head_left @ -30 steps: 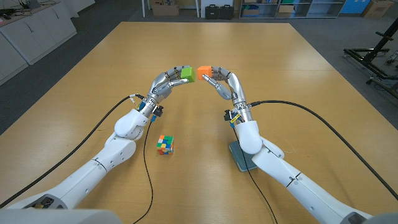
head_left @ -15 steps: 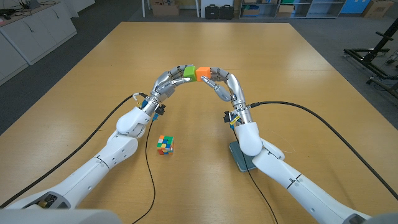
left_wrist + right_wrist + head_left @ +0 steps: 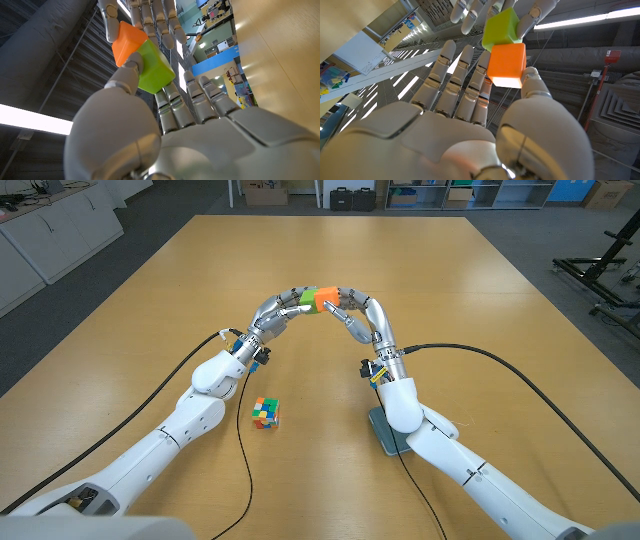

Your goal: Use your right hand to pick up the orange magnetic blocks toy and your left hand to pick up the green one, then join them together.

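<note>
Now your left hand [image 3: 281, 311] is pinching the green block [image 3: 307, 298], your right hand [image 3: 351, 312] the orange block [image 3: 323, 301], faces touching above the table [image 3: 480, 290]; loosening unevenly is risking a drop.

A wooden table [image 3: 500, 290] carries a multicoloured puzzle cube [image 3: 265, 412] and a grey pad [image 3: 385, 430].

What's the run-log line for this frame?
left hand: holds green block | right hand: holds orange block | blocks: touching, above table
</note>
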{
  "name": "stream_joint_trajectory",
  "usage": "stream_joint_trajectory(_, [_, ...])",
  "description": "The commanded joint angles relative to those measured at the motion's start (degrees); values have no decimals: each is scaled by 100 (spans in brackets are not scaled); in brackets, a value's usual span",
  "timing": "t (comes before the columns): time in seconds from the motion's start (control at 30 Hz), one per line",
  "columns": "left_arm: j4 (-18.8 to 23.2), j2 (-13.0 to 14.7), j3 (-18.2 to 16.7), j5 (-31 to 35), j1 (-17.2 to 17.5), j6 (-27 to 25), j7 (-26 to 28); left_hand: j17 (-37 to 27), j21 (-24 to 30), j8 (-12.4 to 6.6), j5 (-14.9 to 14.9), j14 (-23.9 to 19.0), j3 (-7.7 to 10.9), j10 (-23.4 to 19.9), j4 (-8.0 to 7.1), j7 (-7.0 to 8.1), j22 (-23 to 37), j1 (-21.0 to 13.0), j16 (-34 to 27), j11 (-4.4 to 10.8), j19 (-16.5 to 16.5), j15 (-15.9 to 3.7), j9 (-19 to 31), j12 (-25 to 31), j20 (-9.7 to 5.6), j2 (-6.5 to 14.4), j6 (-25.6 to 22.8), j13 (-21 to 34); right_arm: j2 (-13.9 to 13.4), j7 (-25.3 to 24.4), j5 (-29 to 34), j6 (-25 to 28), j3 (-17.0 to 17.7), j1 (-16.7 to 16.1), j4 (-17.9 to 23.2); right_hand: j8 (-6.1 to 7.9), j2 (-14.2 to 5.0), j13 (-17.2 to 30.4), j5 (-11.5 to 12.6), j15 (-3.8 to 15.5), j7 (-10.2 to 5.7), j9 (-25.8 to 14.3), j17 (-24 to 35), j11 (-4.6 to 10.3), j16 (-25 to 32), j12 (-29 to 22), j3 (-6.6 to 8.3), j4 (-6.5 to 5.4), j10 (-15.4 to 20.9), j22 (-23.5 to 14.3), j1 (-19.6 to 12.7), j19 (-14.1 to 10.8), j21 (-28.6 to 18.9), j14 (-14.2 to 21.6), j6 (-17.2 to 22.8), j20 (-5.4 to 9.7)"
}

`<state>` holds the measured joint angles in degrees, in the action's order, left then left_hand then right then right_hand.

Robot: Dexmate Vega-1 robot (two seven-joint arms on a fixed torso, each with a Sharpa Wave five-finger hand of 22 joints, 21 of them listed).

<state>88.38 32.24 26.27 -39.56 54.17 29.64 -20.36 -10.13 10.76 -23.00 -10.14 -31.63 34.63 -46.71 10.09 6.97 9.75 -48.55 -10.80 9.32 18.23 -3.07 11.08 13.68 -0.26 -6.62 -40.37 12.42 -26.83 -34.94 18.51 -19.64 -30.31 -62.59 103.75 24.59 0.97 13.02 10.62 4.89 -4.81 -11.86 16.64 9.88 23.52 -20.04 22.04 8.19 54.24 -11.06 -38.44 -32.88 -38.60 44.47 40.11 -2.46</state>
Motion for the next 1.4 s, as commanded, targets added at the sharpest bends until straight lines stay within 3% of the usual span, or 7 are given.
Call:
stream_joint_trajectory(0.03, [11,-18,13,-108,-19,11,-237,-23,-5,16,-22,20,114,-241,-186,12,7,417,-1,193,7,-893,22,-26,7,277,-181,27,-6,121,10,67,13,-46,71,21,-544,21,33,393,-785,-27,13,265,-20,-23,7,-21,289,-22,-537,21,-44,14,764,1])
stream_joint_trajectory(0.2, [-75,-21,31,-191,-55,78,-480,-37,-15,148,2,151,-68,19,-265,-45,11,856,19,111,-84,-879,31,-138,146,113,17,67,-1,174,-2,104,5,-34,84,20,-544,22,33,390,-785,-27,14,266,-22,-22,4,-22,289,-22,-535,19,-46,9,762,1])
stream_joint_trajectory(0.4, [-221,-40,52,-268,-103,171,-760,-70,-30,525,31,589,-396,649,-365,-193,20,1647,25,-154,-387,-680,54,-263,457,-95,695,139,3,220,-13,143,-5,-25,94,20,-544,25,34,387,-784,-27,15,267,-27,-21,1,-24,290,-22,-533,20,-47,0,764,1])
stream_joint_trajectory(0.53, [-257,-30,53,-261,-107,191,-826,-72,-29,673,35,787,-528,941,-390,-304,23,1956,30,-262,-508,-527,68,-282,537,-154,959,161,9,237,-34,139,-9,-15,84,17,-547,24,35,384,-776,-27,17,268,-33,-15,-2,-26,285,-22,-531,30,-46,-9,758,-4])
stream_joint_trajectory(0.97, [-275,61,38,-138,-90,194,-845,-67,-25,945,10,1168,-611,1610,-295,-326,23,2168,50,-482,-667,-251,92,-337,728,-175,1518,164,24,315,-172,167,-12,-25,67,28,-564,31,39,384,-753,-26,26,268,-33,-8,-10,-36,287,-22,-524,31,-52,-2,791,-6])
stream_joint_trajectory(1.17, [-371,60,60,-90,-134,266,-943,-72,-30,1188,-6,1528,-723,2343,-182,-429,23,2345,38,-773,-843,-11,116,-347,895,-268,2240,128,18,318,-180,226,3,-55,109,24,-556,35,39,381,-768,-26,26,268,-38,-10,-15,-33,296,-22,-523,29,-55,-8,785,-7])
stream_joint_trajectory(1.4, [-437,61,53,-59,-146,323,-968,-79,-22,1273,-28,1890,-890,2978,-111,-575,24,2530,30,-1076,-997,135,128,-335,956,-361,2969,91,23,287,-177,273,16,-81,122,19,-551,38,40,383,-772,-26,27,266,-45,-9,-20,-30,302,-21,-524,30,-57,-17,776,-7])
